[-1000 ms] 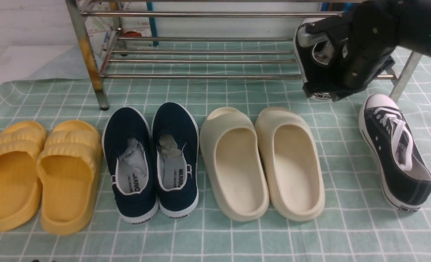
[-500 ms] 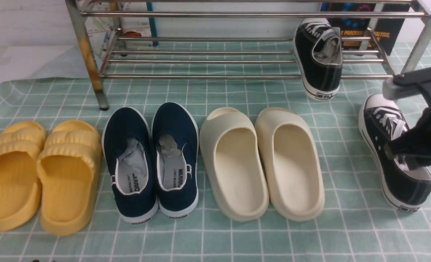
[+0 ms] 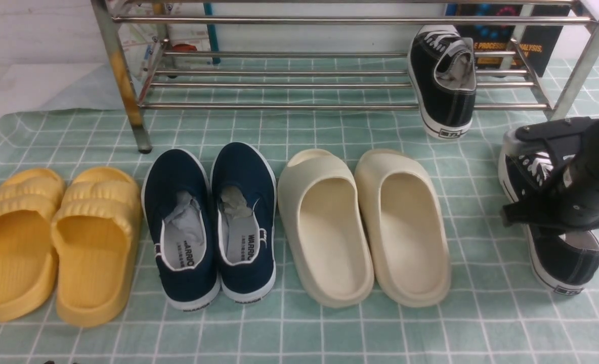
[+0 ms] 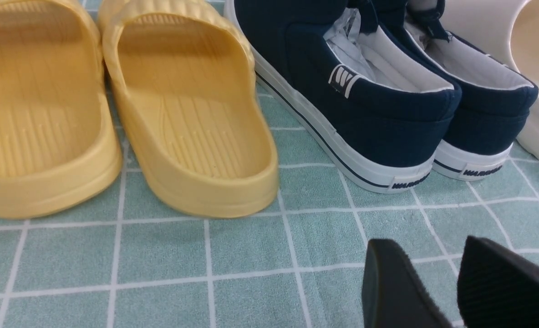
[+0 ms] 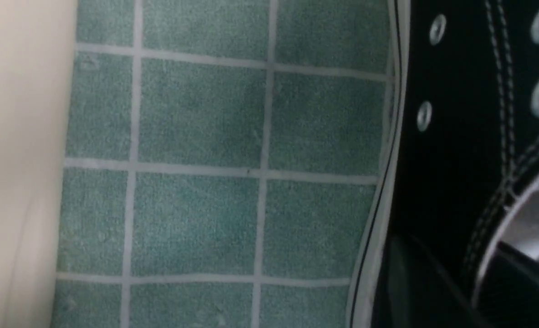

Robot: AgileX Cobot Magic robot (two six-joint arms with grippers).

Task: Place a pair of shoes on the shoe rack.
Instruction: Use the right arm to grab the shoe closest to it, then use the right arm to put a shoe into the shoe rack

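Resting on the rack (image 3: pixel 279 106), one sneaker (image 3: pixel 443 86); front view only.

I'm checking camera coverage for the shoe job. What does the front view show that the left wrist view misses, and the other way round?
Front view only: the shoe rack, one black sneaker on its lower bars, and the other sneaker on the cloth with the right tool at it. Left wrist view only: the left tool, fingertips apart above bare cloth. Both: the yellow slides, the navy slip-ons, the cream slides (only partly in the wrist view) and the green checked cloth.
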